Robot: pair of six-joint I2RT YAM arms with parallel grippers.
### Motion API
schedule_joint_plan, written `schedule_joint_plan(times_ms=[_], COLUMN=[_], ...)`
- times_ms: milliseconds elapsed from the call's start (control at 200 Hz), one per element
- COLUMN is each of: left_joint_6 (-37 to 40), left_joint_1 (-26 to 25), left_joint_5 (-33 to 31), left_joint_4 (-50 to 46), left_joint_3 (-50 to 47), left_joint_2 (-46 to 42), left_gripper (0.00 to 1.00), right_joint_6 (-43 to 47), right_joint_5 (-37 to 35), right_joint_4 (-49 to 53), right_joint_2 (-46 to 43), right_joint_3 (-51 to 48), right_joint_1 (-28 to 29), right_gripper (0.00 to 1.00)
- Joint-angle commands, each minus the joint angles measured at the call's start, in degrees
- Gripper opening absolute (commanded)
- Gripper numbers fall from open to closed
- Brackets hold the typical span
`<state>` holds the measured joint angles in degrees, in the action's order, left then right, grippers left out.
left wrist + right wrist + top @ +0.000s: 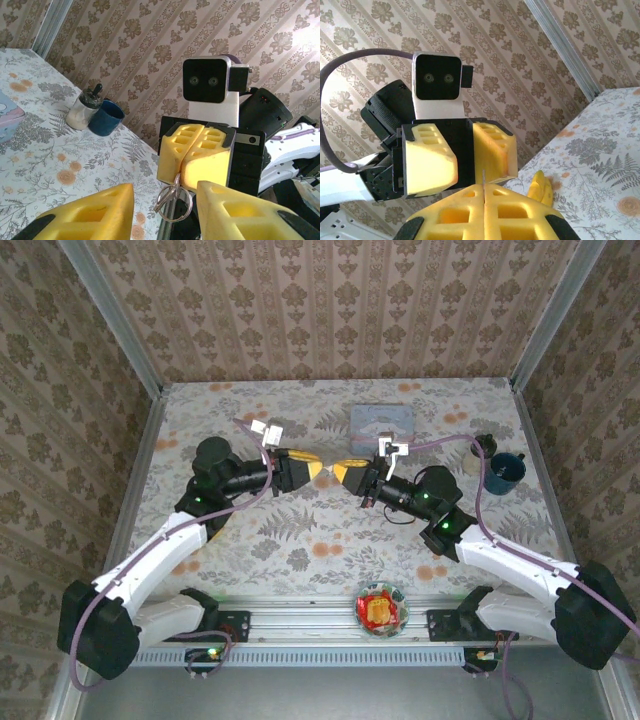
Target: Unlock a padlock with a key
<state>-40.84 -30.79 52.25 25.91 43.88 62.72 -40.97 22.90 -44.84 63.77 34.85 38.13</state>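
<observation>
The key (484, 177) is pinched in the right gripper (179, 174), whose yellow fingers are pressed fully together. A thin metal edge stands out of the seam between them. Its silvery ring (173, 201) hangs free just below those closed tips.

From the left wrist view, the ring is framed between the two fingers (107, 210) of the left gripper (165, 186). These are partly open with nothing held. The ring is apart from both fingers, and whether it lies level with them or short of them cannot be told. The position of the padlock cannot be determined.

In the top view the left gripper (306, 466) and the right gripper (347, 471) are held above the middle of the table (300, 540). Their tips point at each other, near but apart.

A light blue tin (381, 421) is noted just beyond them on the far side. A blue cup (503, 472) stands at the far right, with a small shaker (482, 449) just beside it. A bowl (381, 606) with red and orange contents sits at the near edge, between the arm bases.
</observation>
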Motion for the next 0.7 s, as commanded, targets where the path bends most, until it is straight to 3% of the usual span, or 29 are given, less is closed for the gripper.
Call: schedule_joint_plan(times_ms=[0,225,560,695], left_joint_6=[-1.5,-3.1,-3.4,-3.4], left_joint_1=[-0.3,-0.4,-0.6,-0.6], left_joint_5=[2.1,3.0,4.3,4.5], left_joint_4=[3.4,5.9,6.3,6.3], left_joint_3=[-0.1,-0.6,-1.1,-1.1], left_joint_2=[0.3,1.5,2.2,2.2], left_gripper=[0.36,0.24,0.22,0.08], right_joint_6=[-0.5,-0.5,-0.1,-0.1], right_joint_5=[0.2,0.5,0.4,0.3], right_joint_4=[-2.6,-2.8,-2.7,-2.6], right_joint_2=[0.0,0.8,1.1,1.2], right_joint_3=[0.2,0.9,1.5,1.6], right_joint_1=[0.2,0.3,0.4,0.5], right_gripper=[0.00,0.00,0.00,0.00])
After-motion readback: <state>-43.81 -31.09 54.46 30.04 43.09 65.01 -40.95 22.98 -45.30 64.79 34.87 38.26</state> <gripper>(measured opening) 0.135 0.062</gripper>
